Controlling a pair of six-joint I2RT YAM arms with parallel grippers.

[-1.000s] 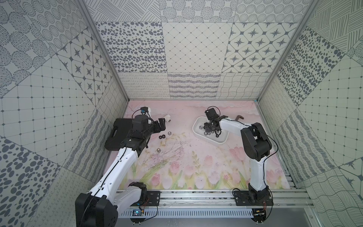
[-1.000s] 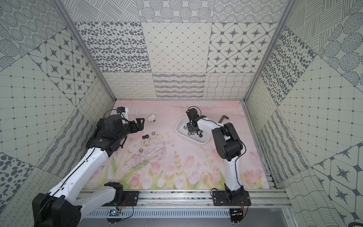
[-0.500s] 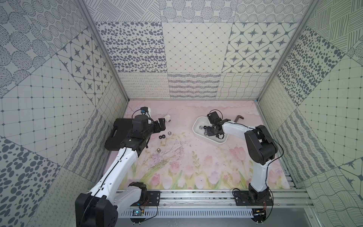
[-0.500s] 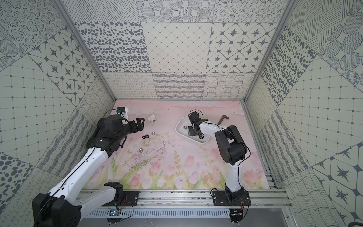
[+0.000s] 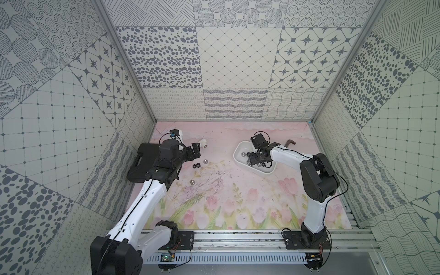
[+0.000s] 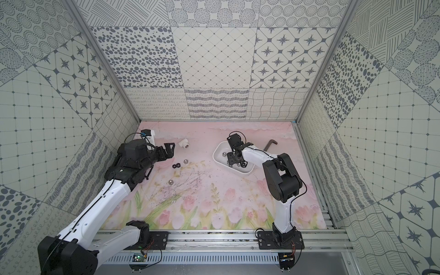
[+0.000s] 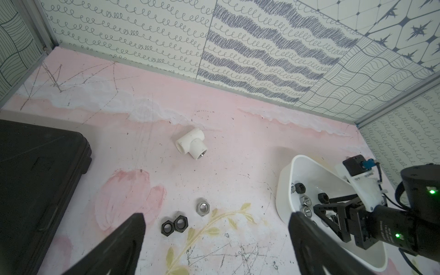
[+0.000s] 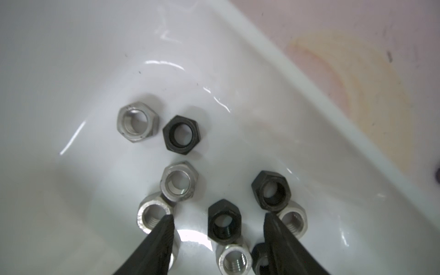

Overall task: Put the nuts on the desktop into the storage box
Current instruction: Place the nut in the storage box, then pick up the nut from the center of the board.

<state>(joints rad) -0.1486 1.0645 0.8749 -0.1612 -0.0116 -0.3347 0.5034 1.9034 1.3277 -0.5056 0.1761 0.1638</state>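
- The right gripper is released: its tapered matte-black fingers stand apart inside the white, glossy, round-cornered plastic storage box. A black hexagonal nut lies loose between the tips, touching neither.
- The nuts in the box are small threaded hex rings, some of dull silver metal, some matte black. Ten show in the right wrist view, several touching or overlapping. The two lowest are cut off by the frame edge and partly hidden behind the fingers.
- The left gripper is spread wide and holds nothing. It hovers over the pale pink desktop, which is printed with tulips and leaves and is scratched and speckled.
- On the desktop lie two black hex nuts touching each other, with a silver nut just beside them. One more shiny nut lies nearer the robot's base — too small to show its form.
- The white T-shaped pipe fitting lies apart, toward the back wall.
- The flat black plastic case is cut off in the left wrist view and partly covered by the left arm in both top views.
- The dark L-shaped hex key lies beyond the box.
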